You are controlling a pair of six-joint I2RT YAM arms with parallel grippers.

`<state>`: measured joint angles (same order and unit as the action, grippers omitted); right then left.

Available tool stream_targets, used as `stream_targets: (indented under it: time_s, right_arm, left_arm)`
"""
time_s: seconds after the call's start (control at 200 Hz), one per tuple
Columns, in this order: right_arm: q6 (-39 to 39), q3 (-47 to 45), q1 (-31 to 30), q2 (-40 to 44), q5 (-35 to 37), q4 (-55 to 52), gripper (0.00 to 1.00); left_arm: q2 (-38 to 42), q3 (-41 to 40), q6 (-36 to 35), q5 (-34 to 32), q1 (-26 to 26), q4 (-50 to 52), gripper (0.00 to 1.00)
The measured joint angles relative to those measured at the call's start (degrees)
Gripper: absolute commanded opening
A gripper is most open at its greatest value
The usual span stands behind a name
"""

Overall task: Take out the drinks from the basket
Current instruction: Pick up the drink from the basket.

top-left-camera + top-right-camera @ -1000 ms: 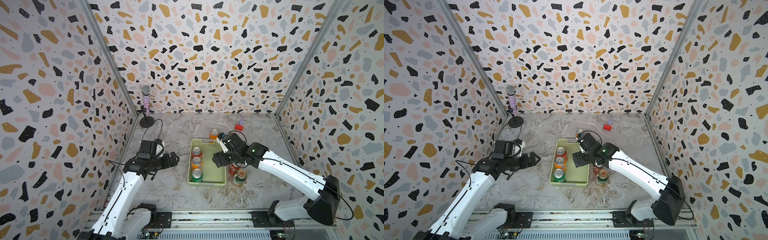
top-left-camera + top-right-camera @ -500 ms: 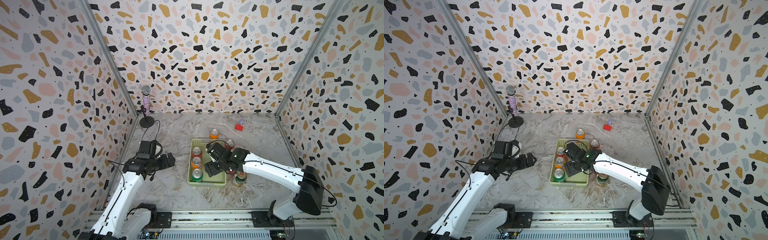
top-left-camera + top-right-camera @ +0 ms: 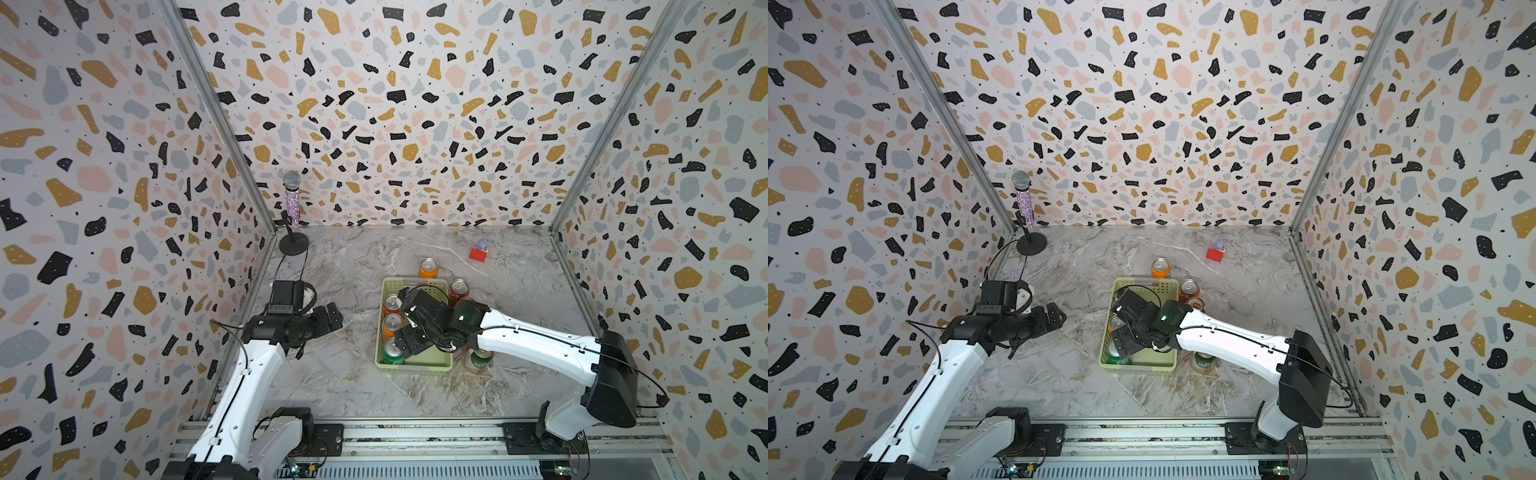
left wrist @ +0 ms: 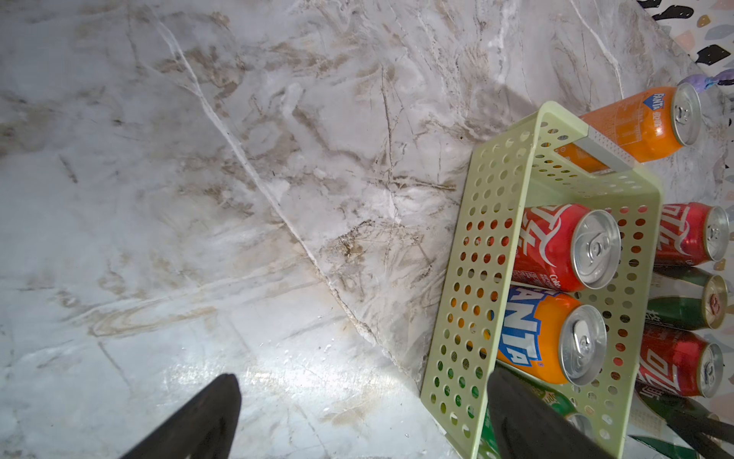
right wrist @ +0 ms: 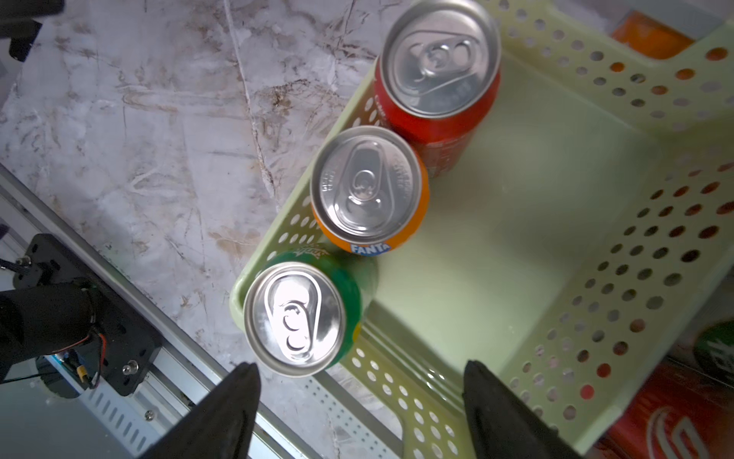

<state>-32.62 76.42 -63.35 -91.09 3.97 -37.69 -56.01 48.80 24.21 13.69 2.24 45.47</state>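
My right gripper [image 5: 359,367] hovered open over the cans [image 5: 367,186] in the basket [image 5: 595,278]. Next it likely had to straddle the near green can [image 5: 294,318].

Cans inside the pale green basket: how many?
3, in a row along one long wall of the basket: red Coca-Cola can, orange Fanta can, green Sprite can. None seems hidden.

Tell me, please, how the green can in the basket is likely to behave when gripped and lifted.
The green can looks glossy, so it may slip between the fingers. Its top seems sealed, so it is probably full and heavy. Upright beside the basket wall, it should not roll.
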Motion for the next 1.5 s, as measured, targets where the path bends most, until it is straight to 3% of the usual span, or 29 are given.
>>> stream_targets:
  time_s: [0.991,1.276,1.502]
  right_arm:
    - [-2.6,3.7,-3.3,-13.9,2.7,2.5,0.81]
    - [-3.4,3.7,-3.3,-13.9,3.3,3.0,0.62]
    - [-3.4,3.6,-3.3,-13.7,3.3,3.0,0.41]
  left_arm:
    - [0.9,0.0,0.0,2.4,0.0,-0.1,1.00]
    - [1.2,0.0,0.0,2.8,0.0,-0.1,1.00]
    - [1.5,0.0,0.0,3.0,0.0,-0.1,1.00]
